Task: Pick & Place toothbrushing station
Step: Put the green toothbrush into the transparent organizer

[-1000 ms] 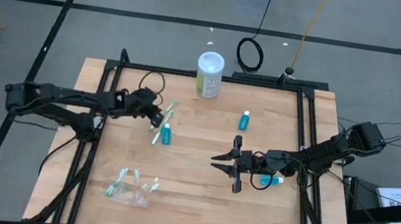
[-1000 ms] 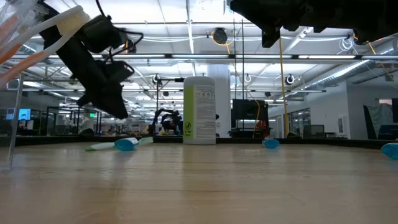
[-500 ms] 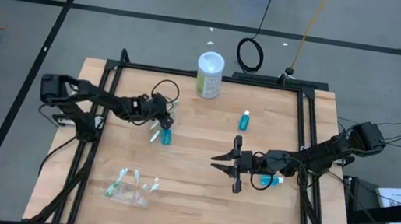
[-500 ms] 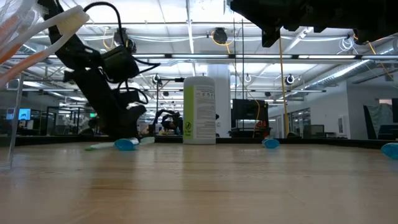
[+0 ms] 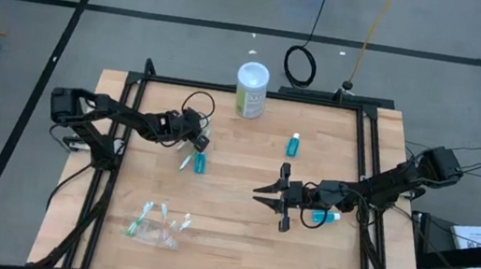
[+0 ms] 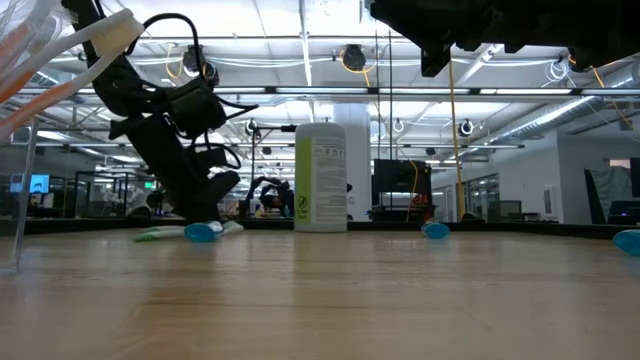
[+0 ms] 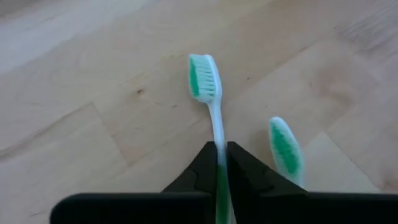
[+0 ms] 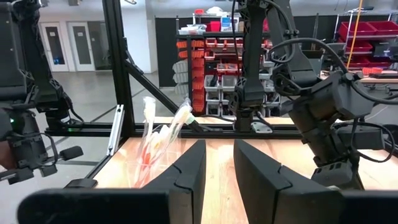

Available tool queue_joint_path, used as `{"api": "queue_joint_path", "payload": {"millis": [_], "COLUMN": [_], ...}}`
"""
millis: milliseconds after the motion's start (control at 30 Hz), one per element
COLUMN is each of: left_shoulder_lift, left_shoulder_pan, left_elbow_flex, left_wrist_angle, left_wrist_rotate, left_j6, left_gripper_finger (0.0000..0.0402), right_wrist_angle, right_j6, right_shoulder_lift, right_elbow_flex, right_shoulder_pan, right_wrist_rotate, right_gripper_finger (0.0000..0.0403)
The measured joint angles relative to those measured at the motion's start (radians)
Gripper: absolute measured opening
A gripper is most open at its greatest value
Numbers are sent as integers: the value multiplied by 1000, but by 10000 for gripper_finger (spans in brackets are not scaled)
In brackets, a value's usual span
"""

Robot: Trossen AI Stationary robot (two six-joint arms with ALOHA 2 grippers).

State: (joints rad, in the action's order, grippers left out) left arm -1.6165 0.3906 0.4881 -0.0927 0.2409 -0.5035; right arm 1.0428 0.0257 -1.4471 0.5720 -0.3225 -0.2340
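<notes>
Across the wooden table (image 5: 234,247), the two dark arms reach inward from opposite sides. Toward the table's far edge stands the tall white-and-green canister (image 5: 250,90), upright and apart from everything else. Down on the boards at left centre, the left gripper (image 5: 189,140) has its fingers pinched together on the handle of a green-and-white toothbrush (image 7: 210,99), whose bristled head lies forward of the fingertips against the wood; a second green-headed toothbrush (image 7: 285,147) lies just beside it. Right next to that gripper rests a small teal tube (image 5: 200,163) with a white cap. Hanging above the table right of centre, the right gripper (image 5: 275,196) holds nothing, and its fingers stand a little apart with a clear gap between them in its own wrist view. Near the front left corner sits the small clear plastic cup (image 5: 153,229), which holds several toothbrushes with white and orange handles that lean out past its rim. Another teal tube (image 5: 293,145) lies alone on the far right part of the boards, and a third teal tube (image 5: 324,218) lies by the right arm, just behind its gripper.
</notes>
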Motion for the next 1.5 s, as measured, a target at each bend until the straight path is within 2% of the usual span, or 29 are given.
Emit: {"api": "queue_joint_path", "payload": {"millis": [233,367,500,800,933,1033,1167,1367,1500], "left_shoulder_lift": [3,51,164,503,587,576,496,285,127], "left_shoulder_pan": [4,10,0,-61,-81,-62,-15,30,51], "left_elbow_flex": [-3,-10,-19,-10,-9,-10,-9,-6,62], "left_wrist_angle": [-13,-30,-31,-44,25,84,56,-103,-85], "left_wrist_rotate": [-3,-28,-49,-7,-4,-1,-40,-115,-120], "left_j6": [8,13,51,119,142,90,46,60,68], "left_gripper_finger": [15,15,8,2,1,12,67,164,200], "right_wrist_angle": [0,0,0,-11,-8,-1,2,4,5], "right_j6": [0,0,0,-3,-8,-11,-11,-11,-11], "right_shoulder_lift": [0,0,0,0,0,0,0,0,0], "right_elbow_flex": [0,0,0,0,0,0,0,0,0], "right_shoulder_pan": [0,0,0,1,2,4,14,16,18], "right_wrist_rotate": [0,0,0,-1,-2,-3,-3,-2,-3], "right_gripper_finger": [73,73,73,73,73,73,73,73,73]}}
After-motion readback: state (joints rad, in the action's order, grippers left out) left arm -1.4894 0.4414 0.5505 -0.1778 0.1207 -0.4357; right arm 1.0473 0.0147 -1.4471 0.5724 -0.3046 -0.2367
